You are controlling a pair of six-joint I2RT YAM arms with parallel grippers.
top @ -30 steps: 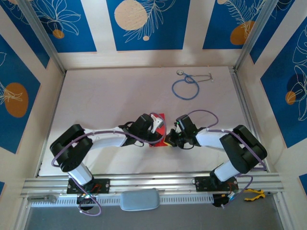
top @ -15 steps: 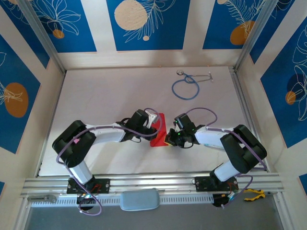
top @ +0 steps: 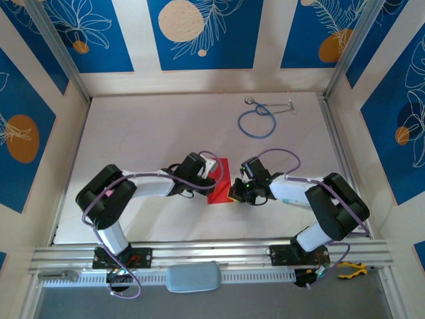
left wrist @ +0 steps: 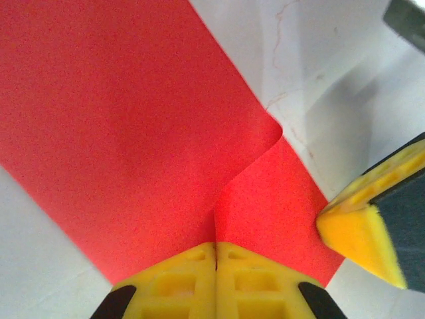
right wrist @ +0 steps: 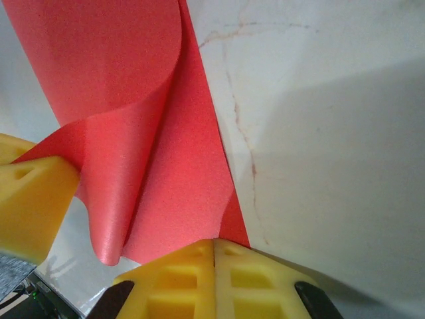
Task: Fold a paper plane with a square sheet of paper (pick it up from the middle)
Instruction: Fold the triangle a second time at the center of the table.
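The square sheet of paper is bright red and lies partly folded on the white table, between my two grippers. My left gripper is at its left side. In the left wrist view its yellow jaws are pressed together, with a fold of the red sheet running into their seam. My right gripper is at the sheet's near right corner, jaws shut with the paper's edge at the seam. One flap curls up toward the left gripper's finger. The right finger shows beside the paper's corner.
A blue stethoscope lies at the back right of the white table. Panel walls close in three sides. A yellow-handled tool rests off the table beyond the front rail, at the right.
My left wrist has drawn back slightly to the left, uncovering more of the red sheet. The right gripper has barely moved. Both stay shut.
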